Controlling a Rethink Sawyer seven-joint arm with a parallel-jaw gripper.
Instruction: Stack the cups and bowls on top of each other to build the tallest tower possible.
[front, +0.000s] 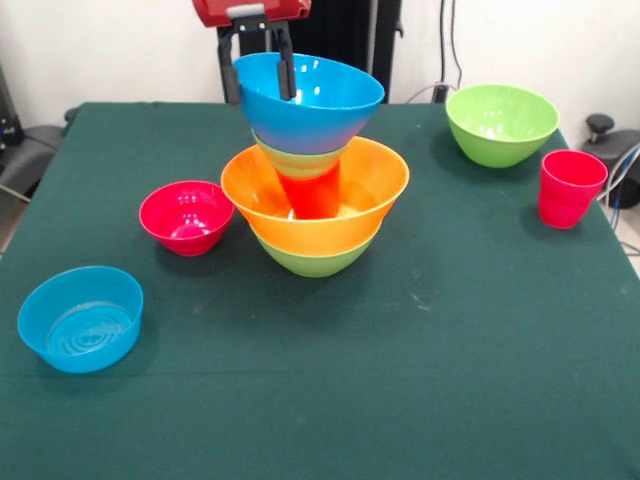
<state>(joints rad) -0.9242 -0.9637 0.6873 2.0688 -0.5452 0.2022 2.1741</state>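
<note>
Gripper (259, 75) open at rim of tilted blue bowl (320, 105) atop tower (315, 190). Red cup (570, 188) well apart, near green bowl (501, 123).

Arm (250, 10) cut off at top edge; orange cup (308, 190) mostly hidden inside tower (313, 170).

tower (314, 185) mid-table (blue top bowl (310, 100) tilted)

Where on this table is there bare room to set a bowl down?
The whole near strip in front of the small blue bowl is bare, as is the cloth between the tower and red cup. Around the red bowl is crowded.
</note>
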